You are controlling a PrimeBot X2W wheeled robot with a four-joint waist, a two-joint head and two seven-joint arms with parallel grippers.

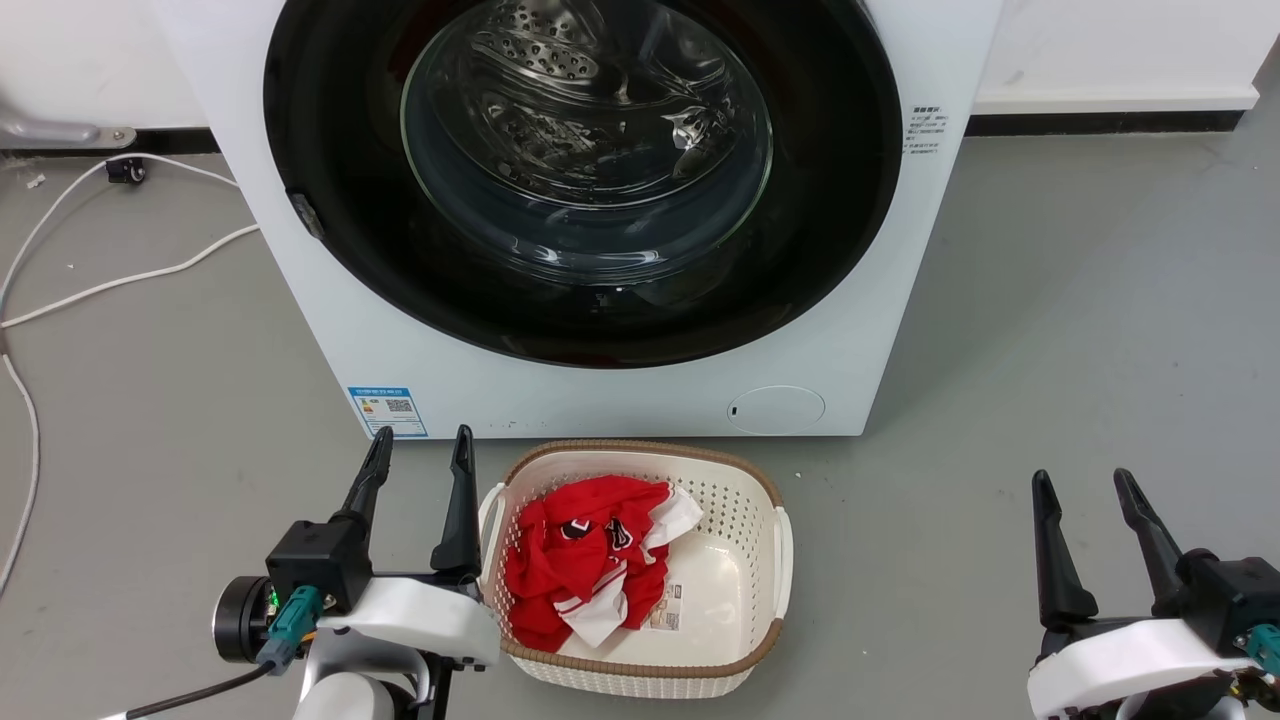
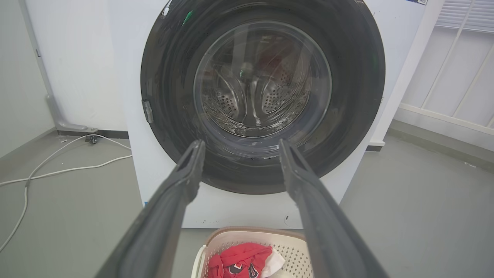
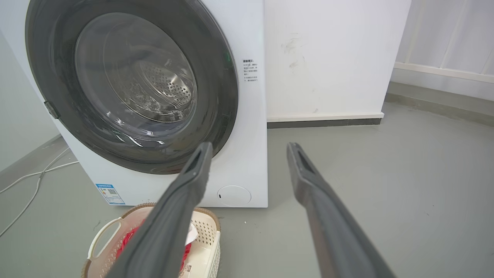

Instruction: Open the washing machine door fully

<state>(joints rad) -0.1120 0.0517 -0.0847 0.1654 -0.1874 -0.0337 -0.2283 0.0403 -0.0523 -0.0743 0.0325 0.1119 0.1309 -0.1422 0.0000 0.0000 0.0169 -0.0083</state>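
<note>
**While the door is shut, both grippers wait empty**

Since nothing has been taken hold of yet, you have both arms parked low and close, one on each side of the laundry basket. The left gripper (image 1: 422, 435) stands just beside the basket's left handle. Its two fingers are spread wide and point up at the machine with nothing between them. In the left wrist view they frame the lower part of the glass. The right gripper (image 1: 1081, 478) sits well apart over bare floor to the right, equally spread and equally empty. Neither touches anything.

Between them the cream laundry basket (image 1: 770, 650) rests on the floor just in front of the machine, with a red and white garment (image 1: 580, 560) heaped inside. It probably lies close under the door's swing, so mind the clearance.

Beyond it stands the washing machine (image 1: 560, 395). The washing machine door (image 1: 840, 200) lies closed flat against its front, and the steel drum shows through the glass bowl. A small grey tab (image 1: 305, 213) sits on the door's left rim. That is probably the catch, which would make the left gripper the better placed to reach it. The opening has not begun.

Farthest off, white cables (image 1: 150, 275) trail along the floor by the wall on the left.
</note>
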